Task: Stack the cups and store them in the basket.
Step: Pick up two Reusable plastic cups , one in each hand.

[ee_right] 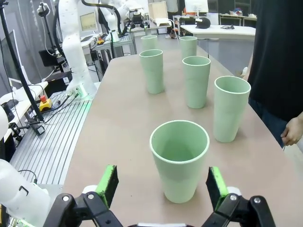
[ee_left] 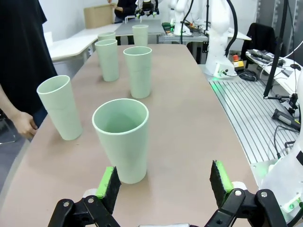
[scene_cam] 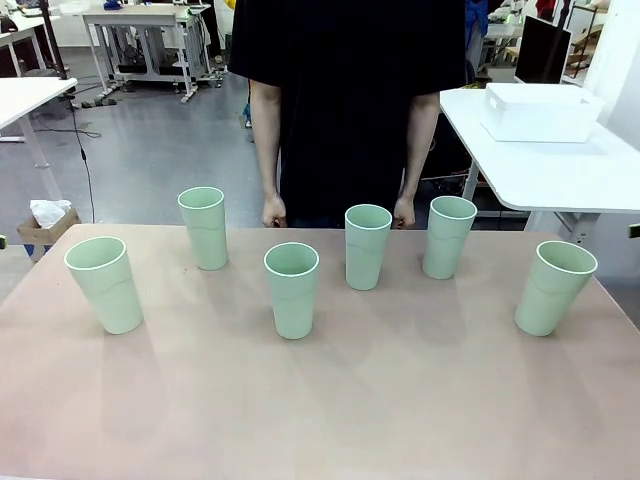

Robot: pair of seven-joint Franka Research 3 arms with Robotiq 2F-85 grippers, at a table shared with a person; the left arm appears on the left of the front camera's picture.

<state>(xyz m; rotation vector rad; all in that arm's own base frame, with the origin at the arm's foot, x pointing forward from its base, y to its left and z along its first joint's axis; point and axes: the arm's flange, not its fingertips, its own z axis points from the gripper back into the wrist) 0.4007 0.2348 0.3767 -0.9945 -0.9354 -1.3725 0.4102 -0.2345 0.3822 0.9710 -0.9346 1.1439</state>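
Six tall, pale mint-green plastic cups [scene_cam: 292,290] stand upright on the pinkish-beige counter [scene_cam: 400,410], every one apart from its neighbours and none nested. They are spread loosely across the width, with the leftmost cup [scene_cam: 104,284] and the rightmost cup [scene_cam: 555,287] towards the outer edges. Over at the back right, the large white rectangular plastic basket [scene_cam: 540,112] sits on a separate white counter [scene_cam: 560,178], well apart from the cups. A person in a black top [scene_cam: 350,90] stands at the far edge, one hand [scene_cam: 273,211] and the other hand [scene_cam: 404,213] hanging down by it. In the left wrist view, the left claw [ee_left: 164,182] is spread wide with nothing in it, green pads [ee_left: 110,182] well above the counter, the leftmost cup standing just ahead, close to one finger. In the right wrist view, the right claw [ee_right: 162,185] is likewise spread wide and bare, the rightmost cup sitting just ahead, lined up between its fingers.
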